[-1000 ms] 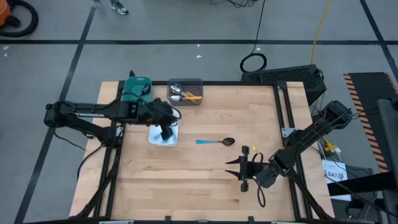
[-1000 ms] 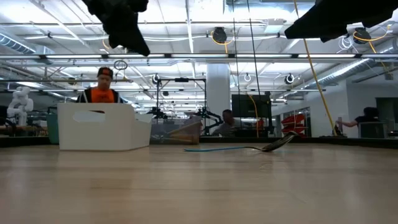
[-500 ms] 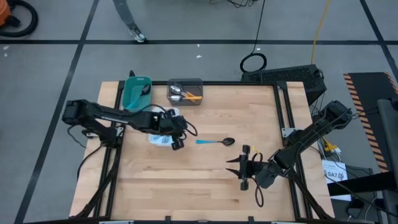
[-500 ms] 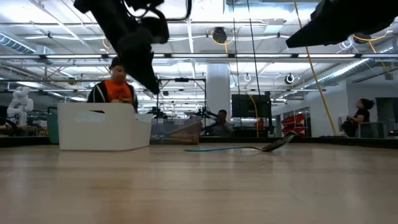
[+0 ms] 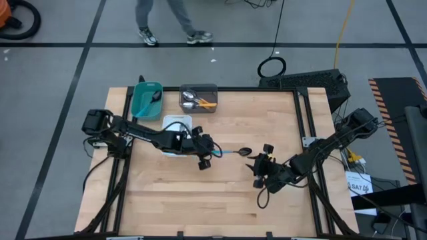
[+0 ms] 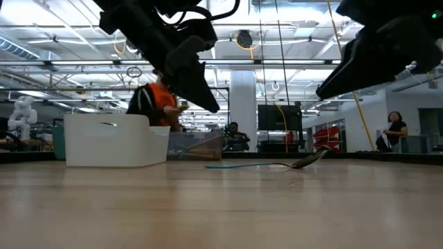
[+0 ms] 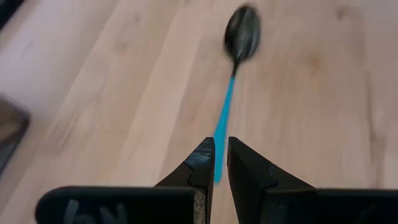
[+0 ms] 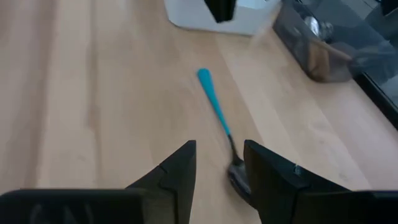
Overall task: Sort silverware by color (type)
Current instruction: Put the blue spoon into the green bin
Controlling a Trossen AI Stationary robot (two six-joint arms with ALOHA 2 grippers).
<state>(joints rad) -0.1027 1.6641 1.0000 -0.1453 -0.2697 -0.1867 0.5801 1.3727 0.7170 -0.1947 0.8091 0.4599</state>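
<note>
hovering l pincer (image 7: 220, 163) over blue spoon (image 7: 235, 68).

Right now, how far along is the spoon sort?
Done: spoons already sit in the grey tray and the teal tray. In hand: nothing; the left pincer and right pincer hover at either end of the last blue-handled spoon. Left: grasping and traying it.

A light-blue-handled spoon (image 5: 233, 153) with a black bowl lies on the pale wood table (image 5: 220, 200). The trays are teal (image 5: 145, 100), grey (image 5: 199, 98) and white (image 5: 175, 124).
</note>
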